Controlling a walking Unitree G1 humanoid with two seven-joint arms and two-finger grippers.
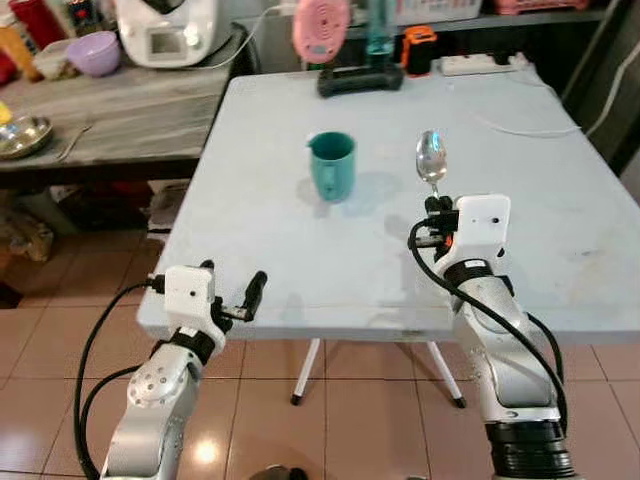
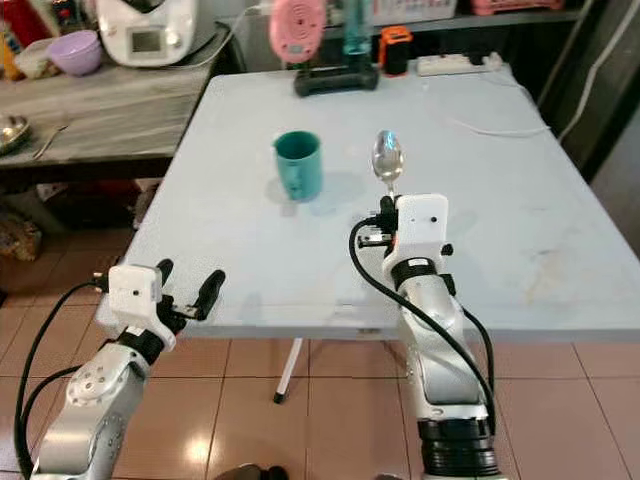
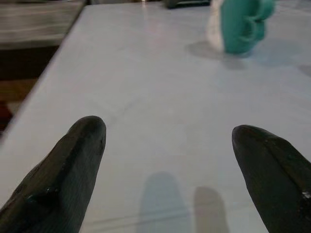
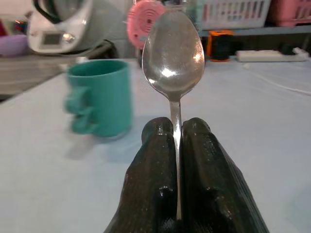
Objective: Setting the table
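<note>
A teal mug (image 1: pixel 332 164) stands upright near the middle of the pale blue table (image 1: pixel 300 260). To its right my right gripper (image 1: pixel 436 207) is shut on the handle of a metal spoon (image 1: pixel 431 157), whose bowl points forward above the tabletop; the right wrist view has the spoon (image 4: pixel 173 53) pinched between the black fingers (image 4: pixel 155 160), with the mug (image 4: pixel 99 102) just beyond. My left gripper (image 1: pixel 233 291) hangs open at the table's front left edge with nothing between its fingers (image 3: pixel 73 165); the mug (image 3: pixel 238 24) lies far ahead of it.
At the table's far edge are a pink fan (image 1: pixel 322 30) on a black base, an orange-black object (image 1: pixel 418 48) and a white power strip (image 1: pixel 480 64) with a cable. A wooden counter (image 1: pixel 110 115) at the left holds an appliance, a purple bowl and a metal bowl.
</note>
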